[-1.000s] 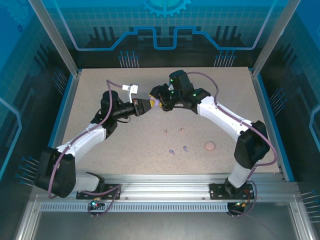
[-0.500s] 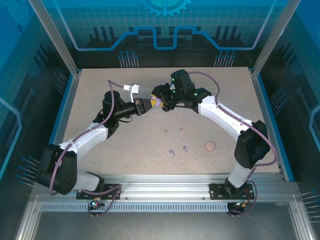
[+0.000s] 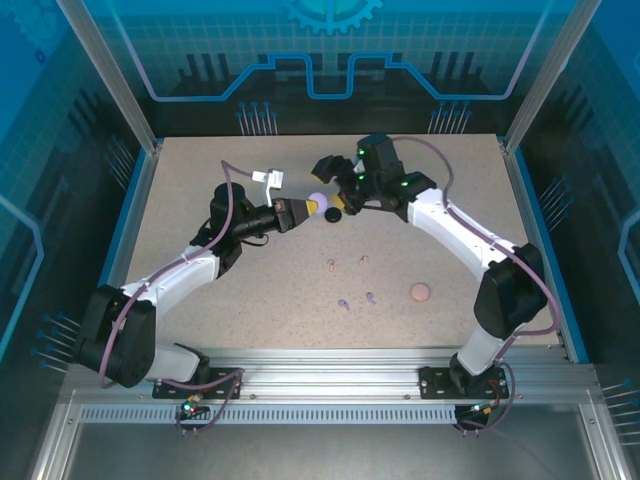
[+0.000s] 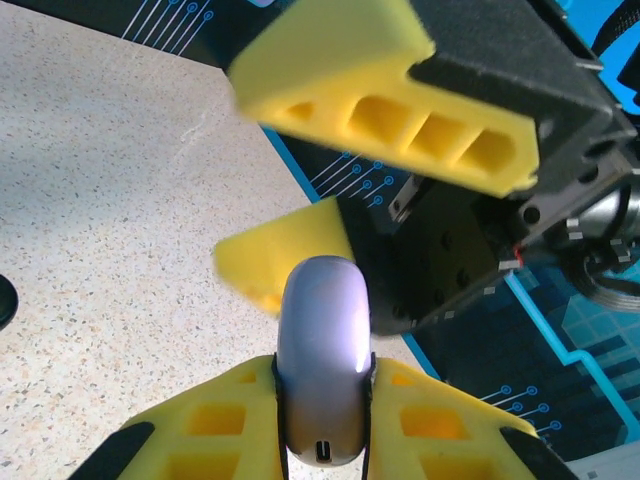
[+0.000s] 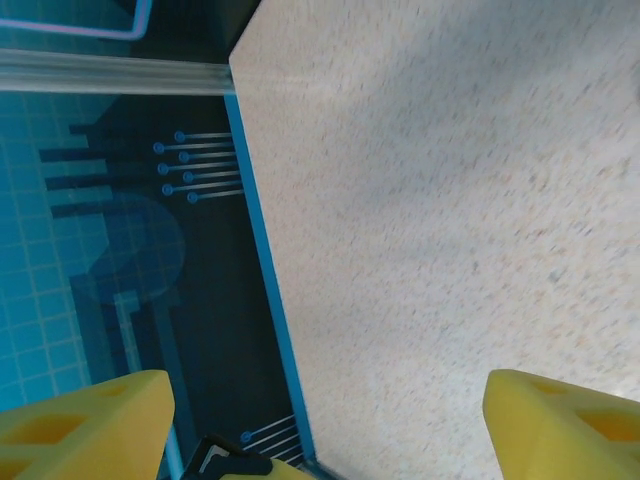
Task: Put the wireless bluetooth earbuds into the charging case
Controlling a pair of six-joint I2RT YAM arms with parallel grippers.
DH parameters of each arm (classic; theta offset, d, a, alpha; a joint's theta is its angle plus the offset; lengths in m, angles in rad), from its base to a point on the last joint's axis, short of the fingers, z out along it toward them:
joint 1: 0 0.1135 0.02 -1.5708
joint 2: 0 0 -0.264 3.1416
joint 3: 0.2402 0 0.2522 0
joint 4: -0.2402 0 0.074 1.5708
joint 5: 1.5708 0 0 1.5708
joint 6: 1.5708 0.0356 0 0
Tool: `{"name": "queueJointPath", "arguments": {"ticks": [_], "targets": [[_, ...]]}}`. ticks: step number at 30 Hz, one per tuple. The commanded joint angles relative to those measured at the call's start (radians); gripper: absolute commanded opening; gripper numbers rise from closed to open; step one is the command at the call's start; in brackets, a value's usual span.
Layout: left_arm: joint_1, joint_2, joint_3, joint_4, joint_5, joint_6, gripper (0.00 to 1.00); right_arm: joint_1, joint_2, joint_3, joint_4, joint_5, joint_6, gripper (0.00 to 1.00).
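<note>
Left gripper (image 4: 322, 415) pinching lilac charging case (image 4: 322, 330) edge-on. Right gripper (image 5: 325, 425) spread wide, just beside case. Lilac earbuds (image 3: 344, 304), pinkish-beige earbuds (image 3: 363, 261) loose on worktop (image 3: 200, 170), well apart from case.

I have the worktop (image 3: 180, 180) up on screen: a speckled, sandy slab with a blue rim. My landmark is the round pink case (image 3: 420, 292), which lies flat on it. Left of that case and about level with it lies a lilac earbud (image 3: 370, 296). A second lilac earbud (image 3: 344, 304) lies further left and a touch nearer the arm bases. Left of the case and a little farther back, a pinkish earbud (image 3: 364, 262) lies on the surface. Another pinkish earbud (image 3: 331, 265) is beyond it, and the two do not touch. Well apart from the case, much farther back and to the left, a dark round case (image 3: 333, 213) seems to rest on the slab.
</note>
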Motion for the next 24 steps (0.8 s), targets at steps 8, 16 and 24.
{"name": "queueJointPath", "arguments": {"ticks": [8,16,24], "targets": [[0.017,0.006,0.042,-0.060,0.078,0.065,0.00,-0.094,-0.212,-0.183,0.077,-0.138,-0.648,0.81],[0.020,0.022,0.097,-0.121,0.134,0.089,0.00,-0.086,-0.226,-0.252,0.109,-0.267,-0.807,0.77],[0.020,0.025,0.109,-0.133,0.137,0.088,0.00,-0.059,-0.190,-0.239,0.111,-0.272,-0.818,0.74]]}}
